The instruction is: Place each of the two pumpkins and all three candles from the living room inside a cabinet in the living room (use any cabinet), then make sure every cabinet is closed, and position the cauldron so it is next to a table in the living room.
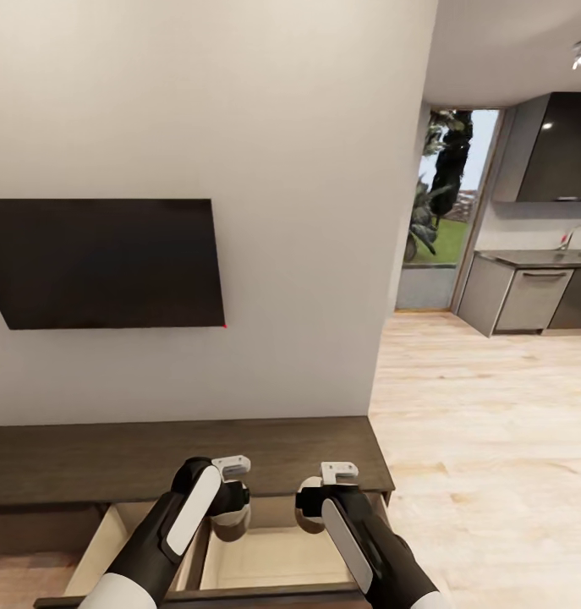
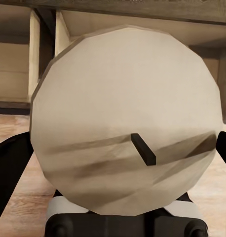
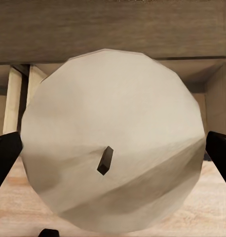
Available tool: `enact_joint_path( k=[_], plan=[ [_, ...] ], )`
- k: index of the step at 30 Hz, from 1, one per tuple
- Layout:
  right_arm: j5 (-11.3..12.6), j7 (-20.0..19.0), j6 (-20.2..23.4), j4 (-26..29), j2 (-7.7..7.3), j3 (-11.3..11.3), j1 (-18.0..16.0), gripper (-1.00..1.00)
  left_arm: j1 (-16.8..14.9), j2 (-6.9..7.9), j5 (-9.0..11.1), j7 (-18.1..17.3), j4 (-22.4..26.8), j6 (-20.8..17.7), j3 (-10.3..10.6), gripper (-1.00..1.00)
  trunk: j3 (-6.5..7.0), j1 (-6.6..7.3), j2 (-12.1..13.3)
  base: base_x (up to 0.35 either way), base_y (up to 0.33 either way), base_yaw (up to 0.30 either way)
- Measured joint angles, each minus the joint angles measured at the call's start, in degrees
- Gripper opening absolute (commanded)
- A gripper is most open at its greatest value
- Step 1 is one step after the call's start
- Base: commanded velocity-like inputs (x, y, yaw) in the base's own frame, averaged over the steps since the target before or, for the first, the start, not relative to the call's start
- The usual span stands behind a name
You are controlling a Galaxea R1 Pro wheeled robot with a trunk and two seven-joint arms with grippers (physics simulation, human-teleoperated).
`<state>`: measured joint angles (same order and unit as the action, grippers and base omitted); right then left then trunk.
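Note:
Two candles are in my grippers. In the left wrist view one candle (image 2: 123,123) faces me flat-top first, pale with a dark wick, and a black finger (image 2: 9,170) shows at its edge. My left gripper (image 1: 231,510) is shut on this candle (image 1: 231,529) above the cabinet's open drawers. My right gripper (image 1: 311,507) is shut on the other candle (image 3: 110,158), whose pale side (image 1: 307,518) shows under the wrist. The long dark-brown cabinet (image 1: 180,457) stands against the wall with two beige drawers (image 1: 273,554) pulled out. Pumpkins and cauldron are out of view.
A black TV (image 1: 104,262) hangs on the white wall above the cabinet. To the right, light wood floor (image 1: 493,440) runs to a kitchen with dark grey cabinets (image 1: 527,296) and a glass door (image 1: 446,211).

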<state>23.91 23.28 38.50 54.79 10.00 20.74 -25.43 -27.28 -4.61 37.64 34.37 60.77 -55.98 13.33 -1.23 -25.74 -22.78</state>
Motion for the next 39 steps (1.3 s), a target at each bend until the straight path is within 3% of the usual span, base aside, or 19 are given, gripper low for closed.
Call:
enact_joint_path(
  k=[17,39],
  plan=[
    [0.06,-0.18,-0.46,-0.07,0.00,0.01,0.00,-1.00,0.00,-0.06,-0.02,-0.10,0.53,0.01,0.06,-1.00,0.00,0.00,-0.01,0.004,-0.009,0.000],
    [0.05,-0.38,-1.26,0.11,0.00,0.04,0.00,-1.00,0.00,-0.06,0.67,-0.11,0.00,1.78,0.12,-1.00,-3.96,-4.84,-8.84,0.000,0.000,0.000]
  ],
)
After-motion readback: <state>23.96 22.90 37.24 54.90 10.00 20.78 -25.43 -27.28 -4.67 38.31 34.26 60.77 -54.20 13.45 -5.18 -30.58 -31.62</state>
